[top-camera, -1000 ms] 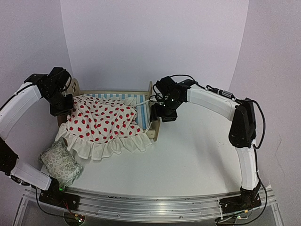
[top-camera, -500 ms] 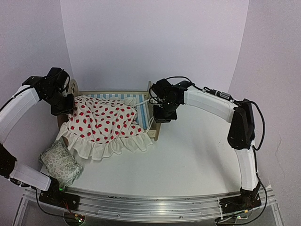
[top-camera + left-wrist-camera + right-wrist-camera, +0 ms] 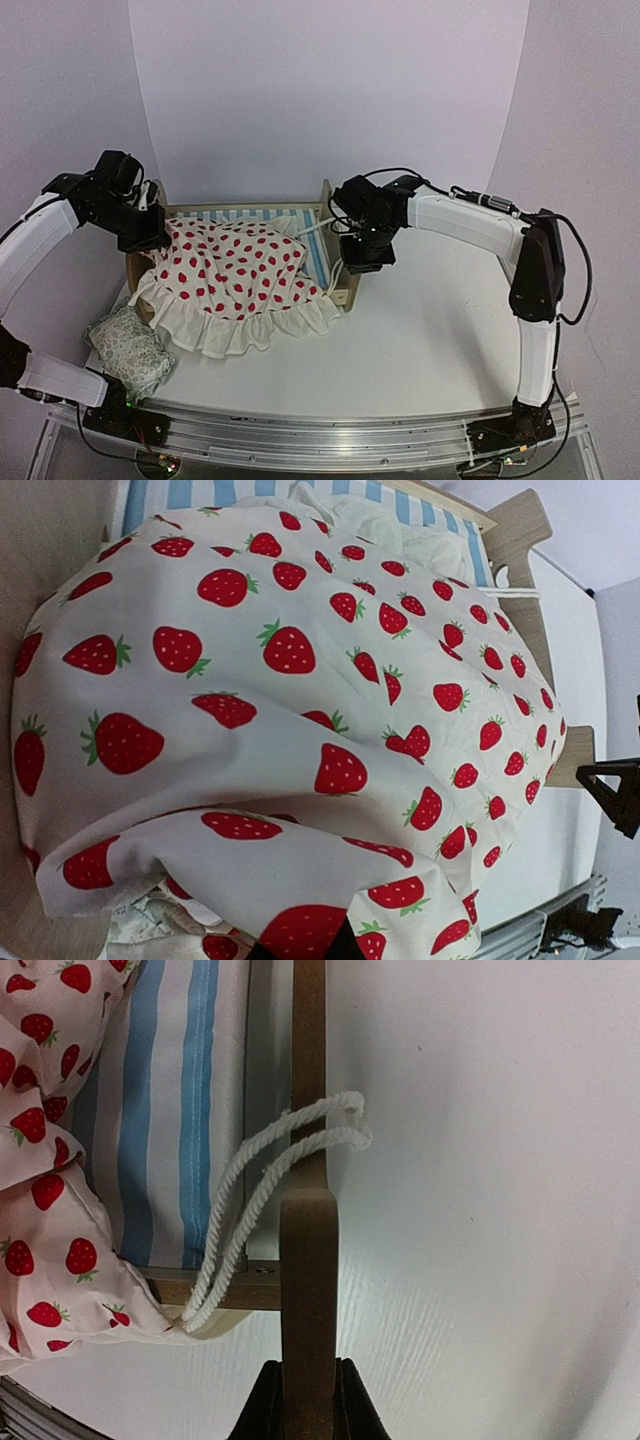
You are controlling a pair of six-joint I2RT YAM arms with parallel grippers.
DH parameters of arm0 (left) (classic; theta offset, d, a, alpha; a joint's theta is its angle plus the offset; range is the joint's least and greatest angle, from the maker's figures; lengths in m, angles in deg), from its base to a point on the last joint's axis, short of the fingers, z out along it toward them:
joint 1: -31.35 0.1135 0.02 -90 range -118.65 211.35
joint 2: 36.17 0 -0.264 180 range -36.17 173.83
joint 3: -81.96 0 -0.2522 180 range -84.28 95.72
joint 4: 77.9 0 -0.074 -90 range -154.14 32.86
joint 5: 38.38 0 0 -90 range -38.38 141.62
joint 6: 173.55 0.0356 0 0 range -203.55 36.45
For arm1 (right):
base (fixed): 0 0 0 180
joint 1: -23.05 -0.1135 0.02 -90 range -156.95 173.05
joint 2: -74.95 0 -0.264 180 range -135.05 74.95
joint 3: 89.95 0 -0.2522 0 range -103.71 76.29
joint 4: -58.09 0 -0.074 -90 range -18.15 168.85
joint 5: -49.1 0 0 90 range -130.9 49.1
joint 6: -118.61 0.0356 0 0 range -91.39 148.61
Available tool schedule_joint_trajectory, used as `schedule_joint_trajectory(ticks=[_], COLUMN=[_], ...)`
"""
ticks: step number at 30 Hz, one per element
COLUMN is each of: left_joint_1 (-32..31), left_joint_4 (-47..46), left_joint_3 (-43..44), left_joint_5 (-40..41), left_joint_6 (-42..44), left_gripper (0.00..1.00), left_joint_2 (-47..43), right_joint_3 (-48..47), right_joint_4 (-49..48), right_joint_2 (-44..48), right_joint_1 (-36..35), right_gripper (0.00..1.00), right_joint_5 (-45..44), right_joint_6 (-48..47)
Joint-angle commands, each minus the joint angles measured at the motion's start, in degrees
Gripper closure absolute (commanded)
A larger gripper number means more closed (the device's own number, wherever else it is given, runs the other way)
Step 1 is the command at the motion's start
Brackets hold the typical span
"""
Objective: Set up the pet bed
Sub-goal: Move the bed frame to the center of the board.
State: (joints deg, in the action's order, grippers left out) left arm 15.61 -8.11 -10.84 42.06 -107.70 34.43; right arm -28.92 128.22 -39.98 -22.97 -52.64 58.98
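"Pet bed [image 3: 312, 240], where is it and who's got it?"

"Right gripper [image 3: 307, 1380] is pinching the footboard [image 3: 308, 1210], with the wooden edge clamped between both fingers. A white cord loop [image 3: 300, 1145] is draped over the board just ahead of the fingertips. The striped mattress [image 3: 165, 1110] is on one side of the board and bare worktop [image 3: 480, 1210] on the other. So the bed stands on the worktop with its foot end in that gripper."

"Left one?"

"Left gripper [image 3: 148, 235] is at the head end, fingers pressed together. It looks like they have a fold of the strawberry blanket [image 3: 300, 680], but the cloth fills the wrist view, so that's a judgement. From there the blanket runs away across the mattress, bunched up, with the ruffle hanging over the near side rail."

"Step?"

"I'd call it shifting the bed to the right across the worktop. The right arm moves the frame by its foot end and the left moves along at the head end."

"Next?"

"Probably spread the blanket flat, which needs the frame held firm so the pull doesn't drag it. The pillow [image 3: 128, 345] isn't placed yet. It's on the worktop, well apart from the left gripper, back toward that arm's base."
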Motion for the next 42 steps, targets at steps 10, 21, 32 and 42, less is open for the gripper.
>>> schedule_joint_trajectory(ticks=[10, 21, 32, 42], left_joint_1=[-21.2, -27.1, -28.8, -28.9], left_joint_4=[-10.1, -9.3, -7.4, -6.2], left_joint_3=[-7.4, -4.5, -3.8, -4.5], left_joint_5=[-3.0, 1.3, 4.1, 5.1], left_joint_6=[-13.0, -15.9, -18.0, -18.3], left_gripper=[0.99, 1.00, 1.00, 1.00], left_joint_2=[0.5, 3.8, 3.6, 2.6], right_joint_3=[23.0, 35.8, 44.4, 48.2], right_joint_4=[13.5, 15.4, 15.3, 13.9], right_joint_2=[31.5, 42.2, 45.0, 45.2], right_joint_1=[-0.7, -0.8, -1.2, -1.2], right_gripper=[1.00, 1.00, 1.00, 0.89], right_joint_5=[-13.2, -12.3, -12.8, -12.5], right_joint_6=[7.2, 13.5, 16.5, 16.2])
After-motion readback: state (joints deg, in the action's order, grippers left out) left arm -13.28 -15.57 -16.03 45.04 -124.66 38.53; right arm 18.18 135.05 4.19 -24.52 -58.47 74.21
